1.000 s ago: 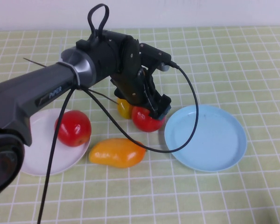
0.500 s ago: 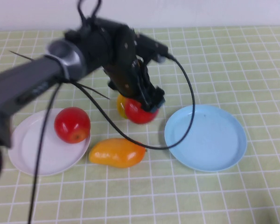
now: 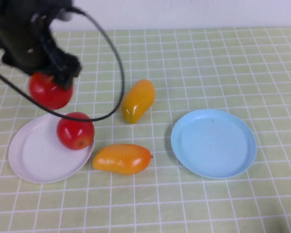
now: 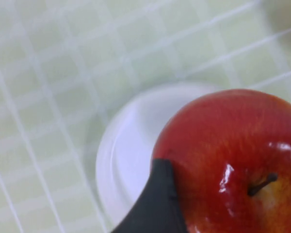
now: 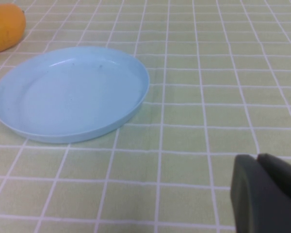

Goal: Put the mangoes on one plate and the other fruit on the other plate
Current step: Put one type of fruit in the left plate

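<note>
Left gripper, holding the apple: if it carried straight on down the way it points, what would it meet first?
Probably the white plate: the left gripper looks down past its held apple onto it. Depth is unclear. The right gripper is parked near the blue plate.

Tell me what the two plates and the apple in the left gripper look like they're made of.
Blue plate and white plate: probably plastic, thin raised rims, smooth, soft sheen. Held apple, in the left gripper above the white plate: very glossy red skin, sharp highlights; possibly an artificial one, can't tell. Right gripper is low beside the blue plate.

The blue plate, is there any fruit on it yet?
No, the blue plate is bare; both mangoes lie on the cloth.
</note>
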`<action>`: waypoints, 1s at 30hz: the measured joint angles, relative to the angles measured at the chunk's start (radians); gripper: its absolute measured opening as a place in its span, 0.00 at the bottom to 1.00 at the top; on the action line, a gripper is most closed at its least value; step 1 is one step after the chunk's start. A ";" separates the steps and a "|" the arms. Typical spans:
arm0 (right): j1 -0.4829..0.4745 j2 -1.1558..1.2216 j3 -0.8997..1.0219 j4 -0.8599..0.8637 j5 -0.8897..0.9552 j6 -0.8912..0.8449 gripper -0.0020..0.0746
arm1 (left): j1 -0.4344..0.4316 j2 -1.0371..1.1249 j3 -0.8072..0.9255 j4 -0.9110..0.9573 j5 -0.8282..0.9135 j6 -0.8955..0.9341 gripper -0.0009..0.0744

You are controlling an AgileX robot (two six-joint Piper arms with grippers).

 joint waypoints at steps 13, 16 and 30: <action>0.000 0.000 0.000 0.000 0.000 0.000 0.01 | 0.124 -0.053 0.332 -0.011 -0.026 -0.139 0.78; 0.000 0.000 0.000 0.000 0.000 0.000 0.00 | 0.124 -0.053 0.371 -0.026 -0.071 -0.139 0.78; 0.000 0.000 0.000 0.000 0.000 0.000 0.01 | 0.124 -0.108 0.390 -0.046 -0.114 -0.139 0.90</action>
